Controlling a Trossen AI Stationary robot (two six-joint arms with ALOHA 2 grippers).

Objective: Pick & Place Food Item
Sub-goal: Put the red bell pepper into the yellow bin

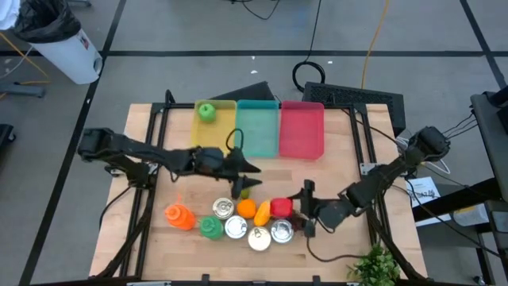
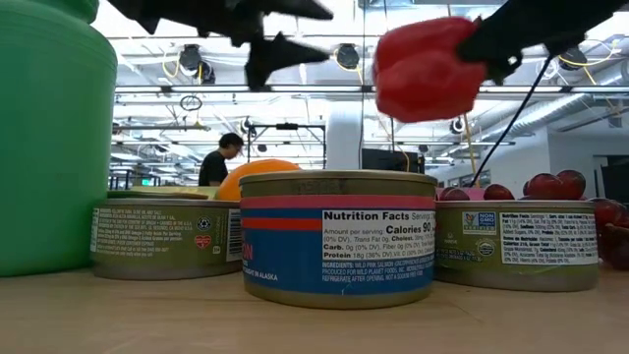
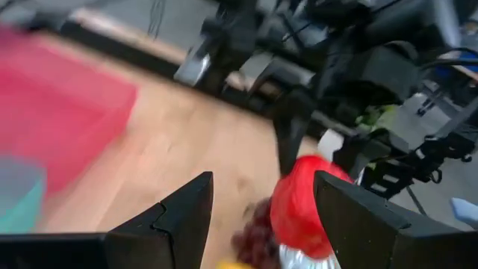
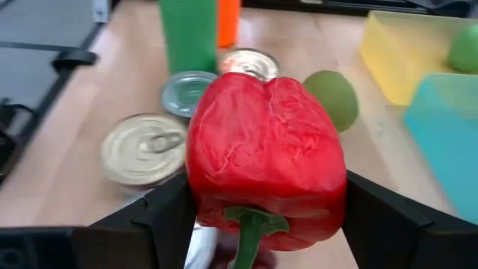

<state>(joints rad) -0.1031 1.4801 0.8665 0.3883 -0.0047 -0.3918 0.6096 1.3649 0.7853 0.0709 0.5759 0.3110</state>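
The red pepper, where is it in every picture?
High view: red pepper sits right of centre, at the right gripper, beside the cans.
Low view: hanging up top, right of middle, above the cans.
Left wrist view: low, right of centre.
Right wrist view: fills the middle, between the fingers.
Shared landmark: the silver-topped cans.

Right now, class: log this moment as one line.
right gripper: shut on red pepper, lifted above cans | left gripper: open, empty, mid-table
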